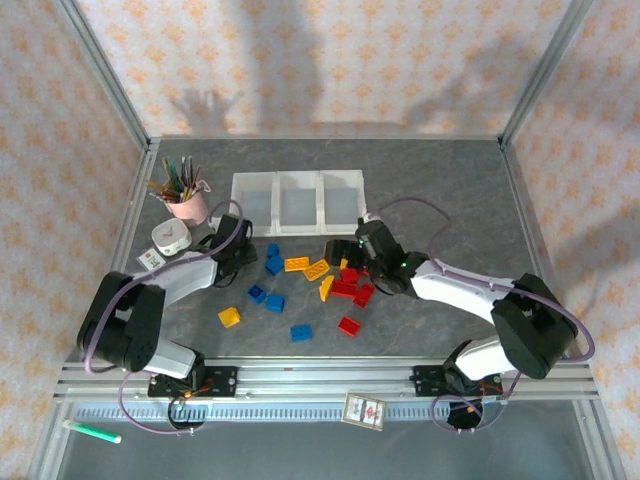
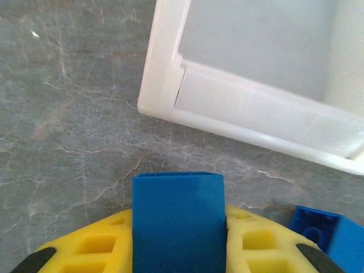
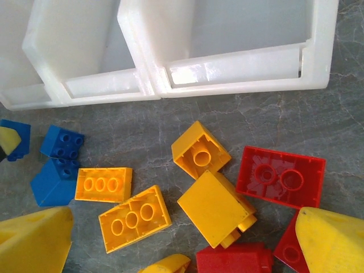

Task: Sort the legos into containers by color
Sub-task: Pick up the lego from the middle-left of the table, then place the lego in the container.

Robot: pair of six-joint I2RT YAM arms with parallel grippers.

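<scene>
Left wrist view: the left end effector (image 2: 177, 242) is pinching a blue brick (image 2: 177, 205) between its yellow fingers (image 2: 91, 250). The brick's smooth face is up, the corner of the bins (image 2: 170, 74) is just ahead, and a second blue brick (image 2: 318, 230) lies on the desk (image 2: 68, 114) to its right. To do this step well, I judge the brick should go clear over the white rim and well inside the nearest compartment before release, so it does not catch the lip.

From the right wrist, the right end effector (image 3: 185, 219) is spread wide above a cluster of yellow bricks (image 3: 133, 216) and red bricks (image 3: 281, 176), and it grips none of them.

All the bricks are hard, glossy plastic, most with square edges, showing round studs or hollow undersides. The bins are milky and translucent, with thin walls and rounded rims, and from above all three look empty. The desk is grey, marbled and matte.
</scene>
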